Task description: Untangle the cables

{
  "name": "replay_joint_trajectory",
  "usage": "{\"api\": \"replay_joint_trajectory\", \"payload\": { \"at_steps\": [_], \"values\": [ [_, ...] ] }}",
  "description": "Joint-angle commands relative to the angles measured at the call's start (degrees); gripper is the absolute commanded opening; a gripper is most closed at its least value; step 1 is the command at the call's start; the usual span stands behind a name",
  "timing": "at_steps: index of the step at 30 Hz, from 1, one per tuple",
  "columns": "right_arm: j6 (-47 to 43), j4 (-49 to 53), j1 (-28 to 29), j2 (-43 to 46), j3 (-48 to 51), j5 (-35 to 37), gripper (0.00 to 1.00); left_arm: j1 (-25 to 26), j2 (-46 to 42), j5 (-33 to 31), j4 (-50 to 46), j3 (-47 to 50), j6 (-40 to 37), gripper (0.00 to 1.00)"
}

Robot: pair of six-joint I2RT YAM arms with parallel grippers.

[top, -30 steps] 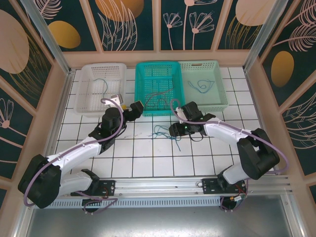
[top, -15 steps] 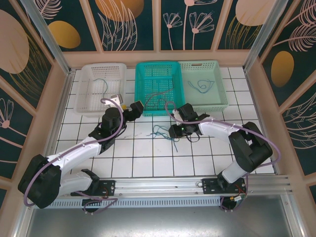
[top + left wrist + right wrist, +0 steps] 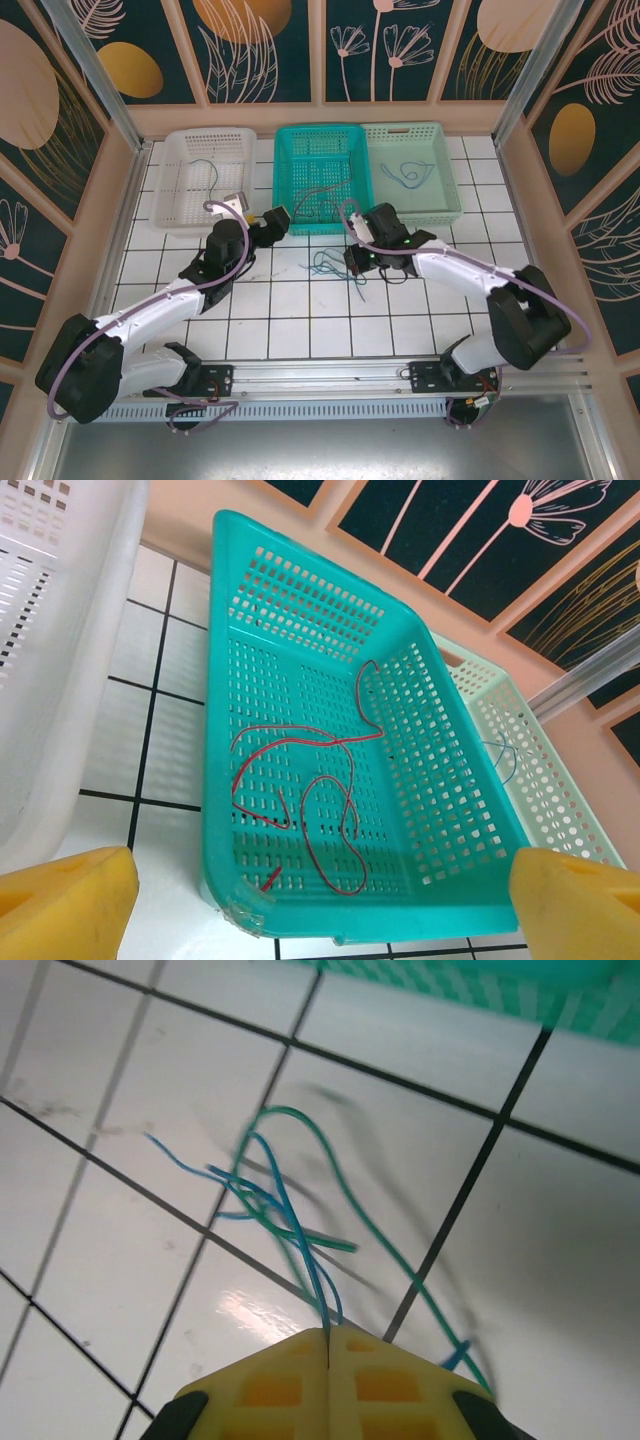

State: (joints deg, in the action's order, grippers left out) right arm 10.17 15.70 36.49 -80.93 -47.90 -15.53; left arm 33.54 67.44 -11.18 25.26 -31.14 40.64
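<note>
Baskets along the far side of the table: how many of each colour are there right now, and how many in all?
white basket: 1
teal basket: 1
pale green basket: 1
Total: 3

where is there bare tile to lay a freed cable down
Widest bare patch: the white tiled table between the two arms, from the tangled blue and green wires down to the aluminium rail. Also tiles between the pale green plastic basket and the right arm. Crowded: in front of the teal plastic basket, around the tangle.
</note>
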Motion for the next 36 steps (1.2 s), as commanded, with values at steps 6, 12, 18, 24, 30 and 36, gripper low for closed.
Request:
{"api": "replay_joint_trajectory", "payload": {
  "at_steps": [6,12,18,24,30,36],
  "values": [
    [-3.5,5.7,0.4,9.7,-2.8,-1.9,0.00,0.0,0.0,2.8,-1.2,-0.4,-4.4,0.93],
    [-3.8,6.4,0.3,15.5,-4.5,-1.6,0.00,0.0,3.2,14.1,2.5,-2.0,-7.6,0.84],
    [-3.9,8.8,-0.1,20.8,-9.0,-1.9,0.00,0.0,3.6,16.2,5.7,-1.4,-7.3,0.83],
    [-3.9,10.5,-0.8,24.7,-14.7,-3.6,0.00,0.0,3.4,15.3,3.7,-1.5,-8.2,0.83],
    [-4.6,12.1,-3.4,25.1,-18.6,3.6,0.00,0.0,3.8,14.9,3.7,-1.7,-8.0,0.83],
    [-4.2,8.2,-14.1,22.2,-18.5,2.0,0.00,0.0,4.3,14.7,3.6,-1.5,-7.4,0.83]
  ]
}}
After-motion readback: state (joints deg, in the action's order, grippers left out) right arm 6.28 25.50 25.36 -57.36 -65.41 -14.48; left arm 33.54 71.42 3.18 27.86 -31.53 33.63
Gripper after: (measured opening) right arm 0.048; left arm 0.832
